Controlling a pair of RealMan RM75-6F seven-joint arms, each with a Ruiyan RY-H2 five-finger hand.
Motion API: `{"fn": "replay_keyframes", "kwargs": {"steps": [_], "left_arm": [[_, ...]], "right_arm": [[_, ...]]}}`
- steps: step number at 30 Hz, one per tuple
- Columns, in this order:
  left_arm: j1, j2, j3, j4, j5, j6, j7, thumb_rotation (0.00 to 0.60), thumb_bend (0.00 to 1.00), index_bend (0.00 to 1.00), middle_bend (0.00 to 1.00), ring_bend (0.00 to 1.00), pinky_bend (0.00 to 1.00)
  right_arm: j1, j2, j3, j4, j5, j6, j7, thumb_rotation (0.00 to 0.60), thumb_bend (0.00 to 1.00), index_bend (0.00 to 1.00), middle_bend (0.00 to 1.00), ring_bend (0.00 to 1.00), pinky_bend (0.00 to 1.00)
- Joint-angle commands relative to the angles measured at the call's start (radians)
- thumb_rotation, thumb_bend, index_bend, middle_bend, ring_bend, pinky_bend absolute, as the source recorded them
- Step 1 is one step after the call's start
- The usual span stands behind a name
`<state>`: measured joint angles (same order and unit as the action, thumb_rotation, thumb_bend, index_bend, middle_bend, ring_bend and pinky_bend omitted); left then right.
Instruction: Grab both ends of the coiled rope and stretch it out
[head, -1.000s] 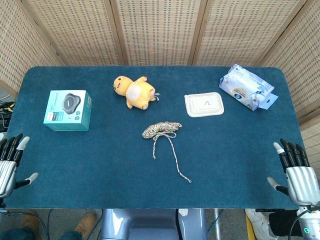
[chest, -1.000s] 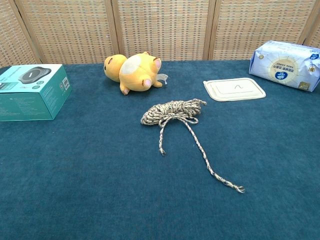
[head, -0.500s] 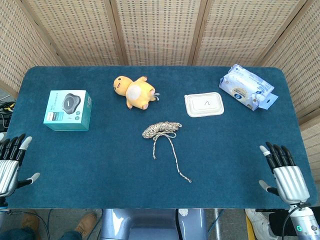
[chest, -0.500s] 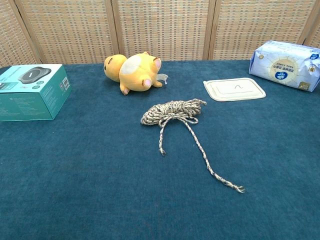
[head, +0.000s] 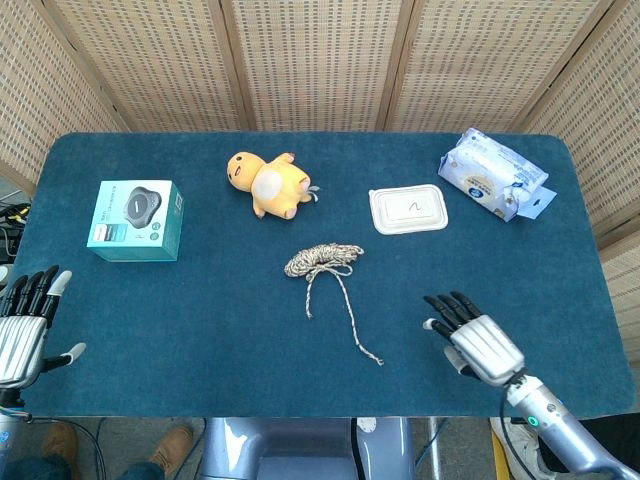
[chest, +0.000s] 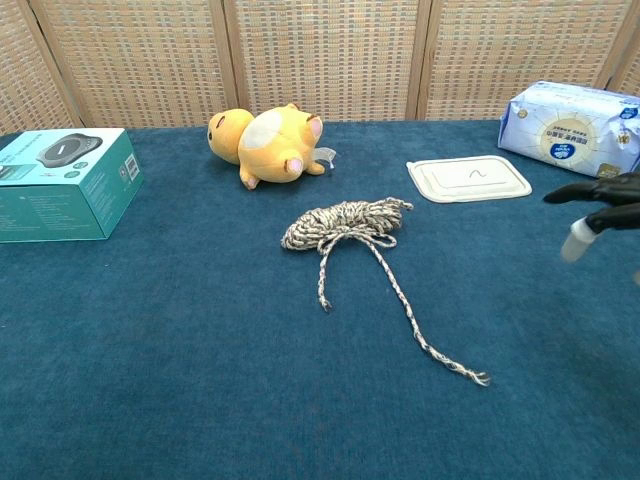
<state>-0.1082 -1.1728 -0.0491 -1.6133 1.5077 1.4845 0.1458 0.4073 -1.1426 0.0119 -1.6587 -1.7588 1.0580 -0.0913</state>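
A speckled beige coiled rope (head: 322, 259) (chest: 346, 221) lies mid-table. A short end (head: 309, 314) (chest: 324, 303) points toward me and a longer end (head: 376, 359) (chest: 476, 377) trails to the front right. My right hand (head: 474, 338) hovers over the table to the right of the long end, fingers spread, holding nothing; only its fingertips (chest: 598, 203) enter the chest view at the right edge. My left hand (head: 24, 325) stays at the table's front left corner, fingers apart and empty, far from the rope.
A yellow plush toy (head: 268, 182) lies behind the coil. A teal box (head: 136, 220) stands at the left, a white lid-like tray (head: 408, 210) at the right of centre, and a pack of wipes (head: 495, 173) at the back right.
My right hand has moved left and inward from the table's front right corner toward the rope's long end. The left hand has shifted only slightly. The rope has not moved.
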Motion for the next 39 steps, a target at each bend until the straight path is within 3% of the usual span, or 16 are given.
{"fn": "replay_keyframes", "kwargs": {"steps": [1,7,15,27,39], "left_arm": [[-0.007,-0.006,-0.001,0.003,-0.014,-0.018,0.011,0.600,0.00,0.00,0.00,0.00,0.00],[-0.013,-0.010,-0.005,0.008,-0.031,-0.033,0.011,0.600,0.00,0.00,0.00,0.00,0.00],[-0.009,-0.007,-0.002,0.002,-0.026,-0.021,0.006,0.600,0.00,0.00,0.00,0.00,0.00],[-0.011,-0.013,0.002,0.004,-0.027,-0.025,0.018,0.600,0.00,0.00,0.00,0.00,0.00],[-0.014,-0.020,0.002,0.013,-0.033,-0.032,0.027,0.600,0.00,0.00,0.00,0.00,0.00]], "right_arm": [[0.108,-0.044,0.012,-0.047,0.001,-0.143,-0.058,0.600,0.66,0.33,0.00,0.00,0.00],[0.158,-0.085,0.027,-0.089,0.085,-0.249,-0.183,0.600,0.67,0.34,0.00,0.00,0.00],[0.176,-0.160,0.019,-0.103,0.179,-0.288,-0.281,0.600,0.67,0.34,0.00,0.00,0.00],[0.189,-0.254,-0.006,-0.046,0.261,-0.300,-0.375,0.600,0.67,0.36,0.00,0.00,0.00],[0.187,-0.269,-0.028,0.041,0.316,-0.275,-0.398,0.600,0.68,0.38,0.00,0.00,0.00]]}}
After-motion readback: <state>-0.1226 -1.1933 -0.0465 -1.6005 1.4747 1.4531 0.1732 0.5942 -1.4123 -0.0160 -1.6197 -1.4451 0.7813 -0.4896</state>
